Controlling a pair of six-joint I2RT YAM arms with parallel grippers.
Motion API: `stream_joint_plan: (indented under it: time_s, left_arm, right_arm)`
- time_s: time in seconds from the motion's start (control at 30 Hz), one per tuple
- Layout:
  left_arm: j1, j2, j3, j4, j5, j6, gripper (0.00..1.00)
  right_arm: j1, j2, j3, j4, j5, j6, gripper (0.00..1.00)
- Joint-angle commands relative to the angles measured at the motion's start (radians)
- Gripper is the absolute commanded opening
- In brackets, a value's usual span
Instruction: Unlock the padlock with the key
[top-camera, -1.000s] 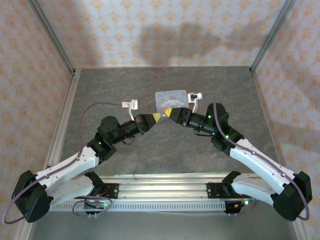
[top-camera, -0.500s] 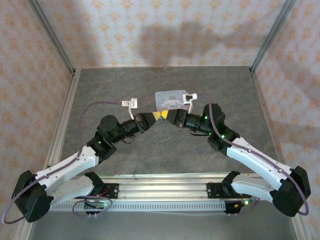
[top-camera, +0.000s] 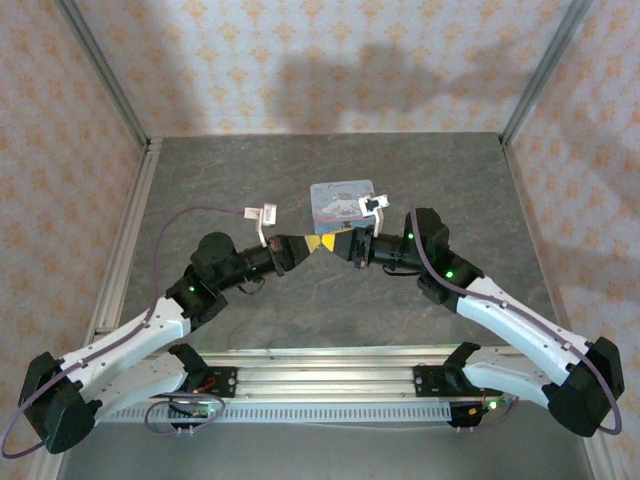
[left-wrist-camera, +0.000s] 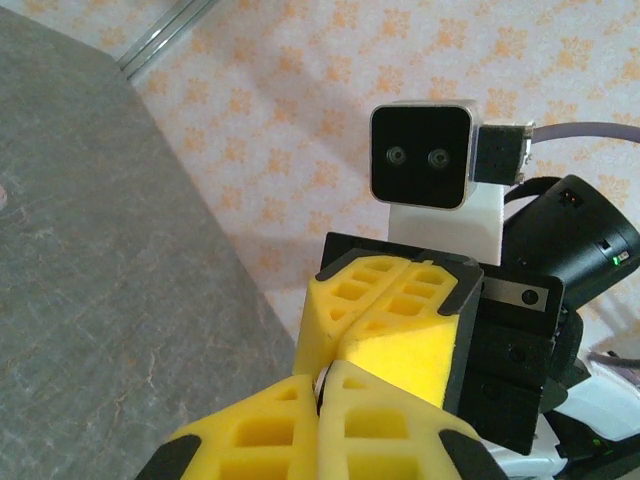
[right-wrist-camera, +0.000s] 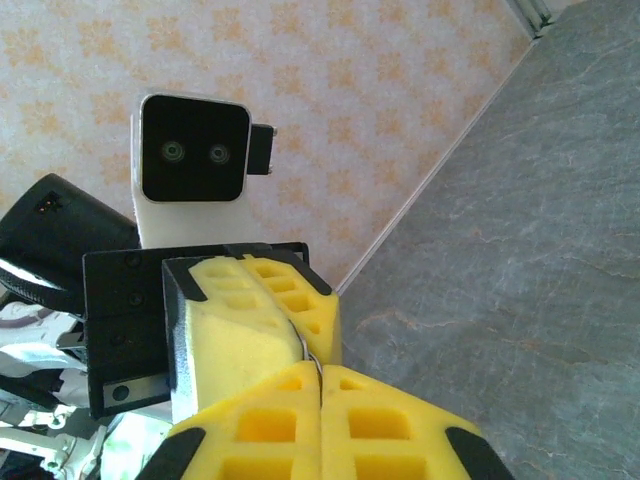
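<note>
The walls (top-camera: 300, 60) are pale with little orange flowers all over. They stand round a grey, stony worktop (top-camera: 460, 175). Shiny metal rails (top-camera: 122, 250) run along its edges. The left arm (top-camera: 150, 325) and the right arm (top-camera: 510, 315) reach in from the near side and meet tip to tip in the middle, up off the worktop. Just behind that spot a pale-blue tin (top-camera: 340, 198) lies flat on the worktop. The left gripper (top-camera: 312, 244) has its yellow fingers (left-wrist-camera: 250, 430) pressed together on a thin pale bit, which looks like the key (right-wrist-camera: 299, 347), right at their tips. The right gripper (top-camera: 334, 242) touches those tips. Its yellow fingers (right-wrist-camera: 390, 430) are pressed together too, and I cannot tell what is between them.
</note>
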Motion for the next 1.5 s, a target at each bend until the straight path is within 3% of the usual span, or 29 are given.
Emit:
stream_joint_plan:
  time_s: [0.0, 0.07, 0.17, 0.53, 1.23, 1.37, 1.47]
  left_arm:
    - [0.004, -0.041, 0.017, -0.014, -0.031, 0.025, 0.0]
    - [0.004, -0.058, 0.015, -0.04, -0.07, 0.016, 0.0]
    - [0.006, -0.083, 0.012, -0.072, -0.124, -0.001, 0.0]
    - [0.009, -0.094, 0.018, -0.077, -0.146, -0.045, 0.0]
    - [0.009, -0.066, 0.023, -0.03, -0.139, -0.077, 0.0]
    - [0.01, -0.06, 0.027, -0.025, -0.136, -0.079, 0.0]
    - [0.01, -0.057, 0.027, -0.023, -0.134, -0.078, 0.0]
  right_arm:
    - [-0.005, -0.023, 0.015, -0.055, 0.031, -0.026, 0.18]
    - [-0.005, -0.038, -0.003, -0.041, 0.066, -0.005, 0.33]
    - [-0.005, -0.073, -0.042, 0.013, 0.113, 0.037, 0.41]
    - [0.002, -0.077, -0.129, 0.265, 0.087, 0.17, 0.46]
    - [0.024, 0.041, -0.066, 0.327, 0.025, 0.168, 0.39]
    - [0.024, 0.055, -0.059, 0.341, 0.013, 0.175, 0.31]
    - [0.024, 0.058, -0.058, 0.347, 0.014, 0.177, 0.2]
